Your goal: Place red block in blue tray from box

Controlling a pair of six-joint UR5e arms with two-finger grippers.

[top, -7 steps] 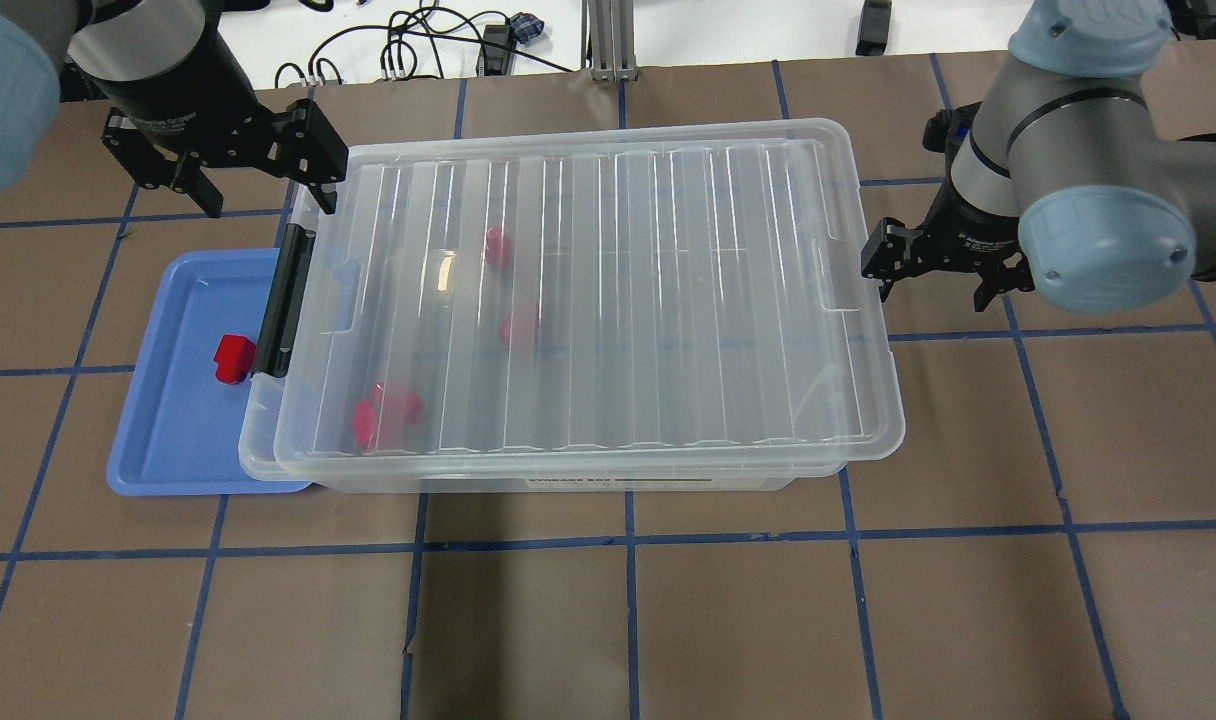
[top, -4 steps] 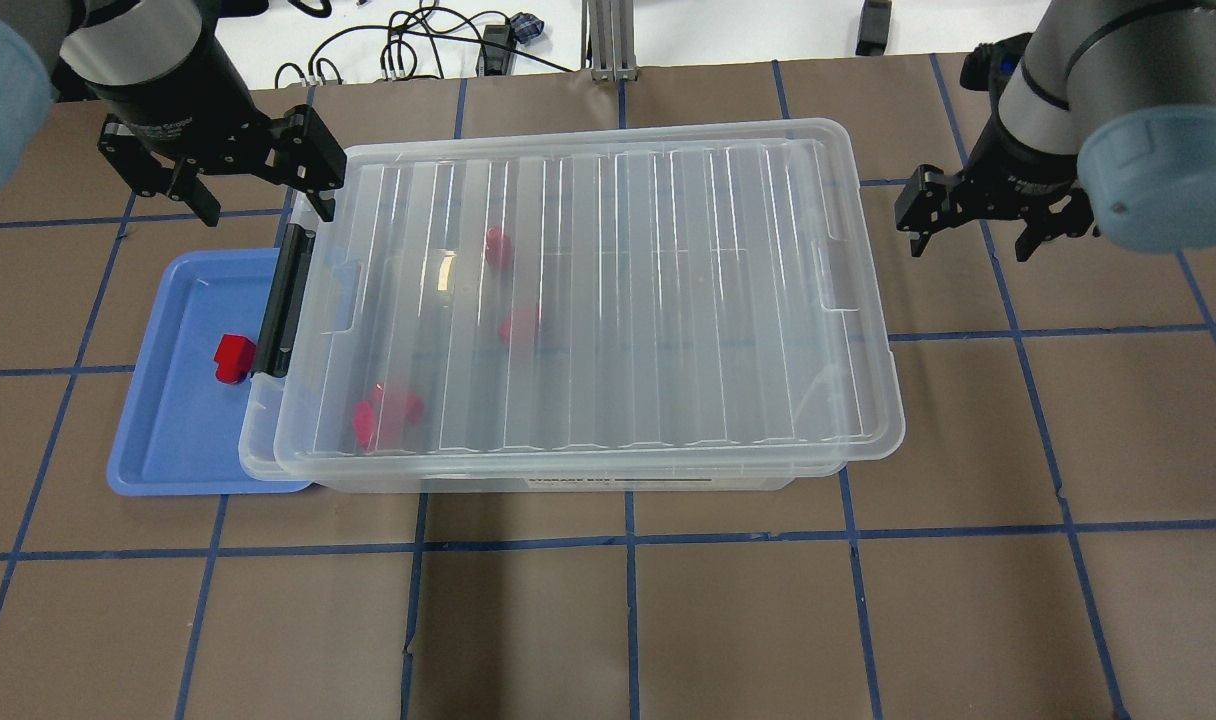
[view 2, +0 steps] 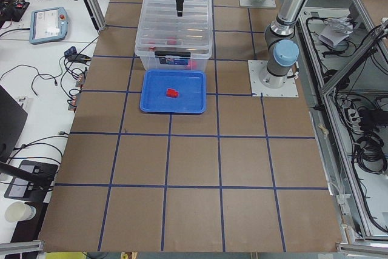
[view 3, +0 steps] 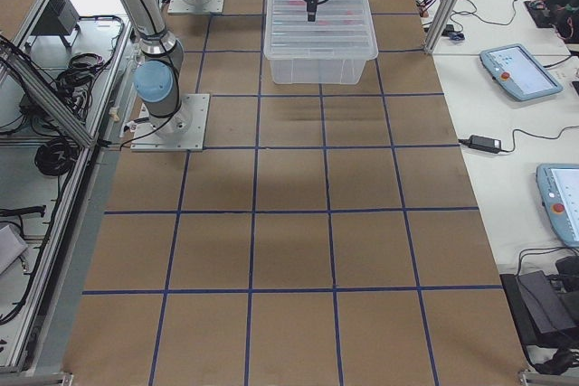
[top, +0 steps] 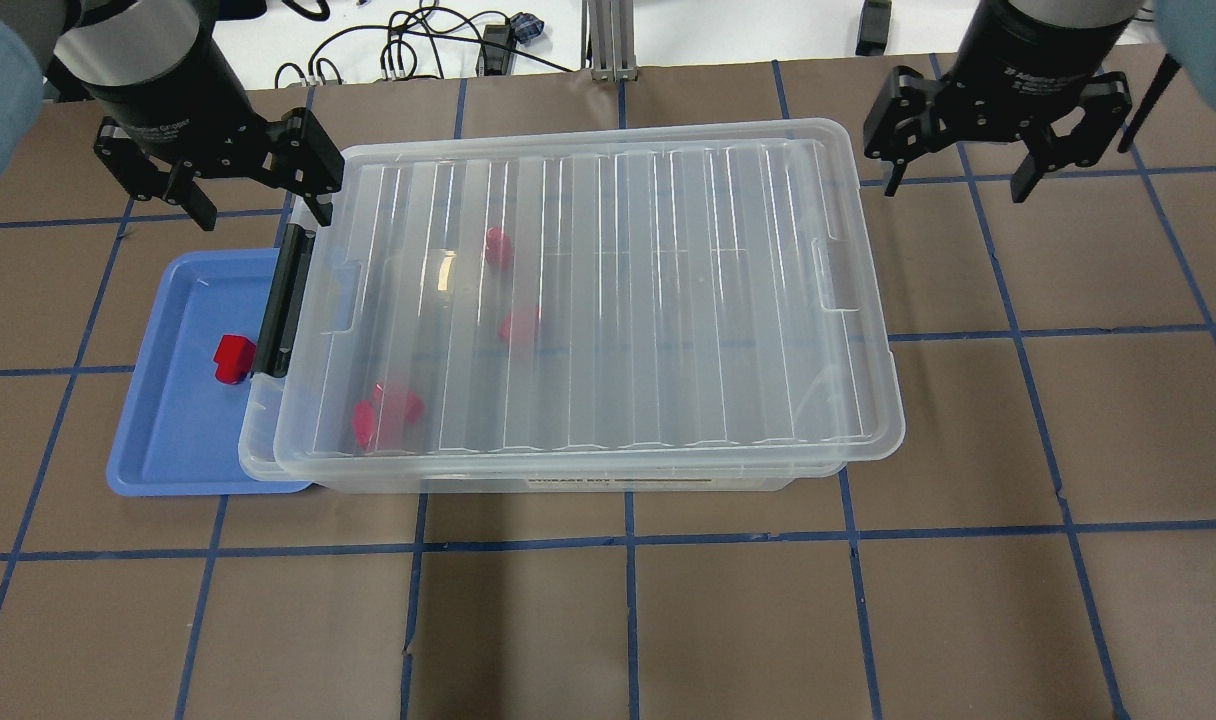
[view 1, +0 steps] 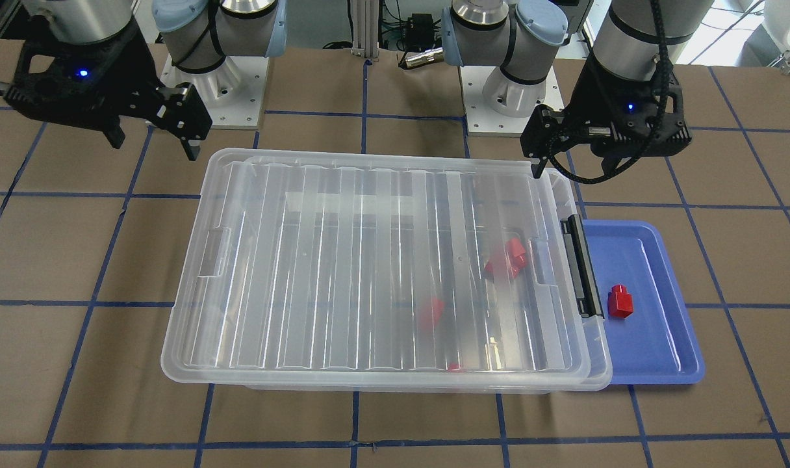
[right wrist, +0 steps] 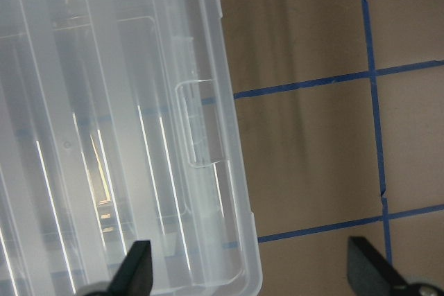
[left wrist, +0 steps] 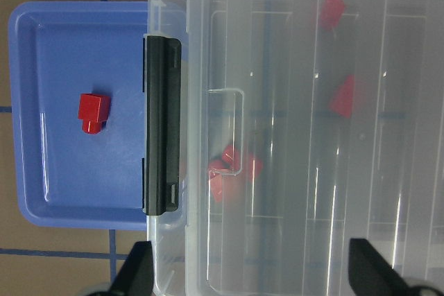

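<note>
Where the red block (top: 233,358) lies: on the blue tray (top: 163,440), just beside the black latch (top: 286,300) of the box (top: 608,300), nearer the table's (top: 668,620) front than the left end effector (top: 266,208).
Left end effector: fingers apart, empty.
Right end effector (top: 955,188): fingers apart, empty, off the box's other end.
Views: the right wrist camera catches only lid and table, the left wrist camera block, tray and latch.
Writing: the box's front label (top: 618,481) is too blurred to read.

1. The large clear plastic box (top: 668,300) stands on the brown paper-covered counter (top: 768,620).
2. The shallow blue plastic tray (top: 168,440) lies against the box's left end.
3. The small red plastic block (top: 234,358) lies in the tray, beside the black latch handle (top: 285,300).
</note>
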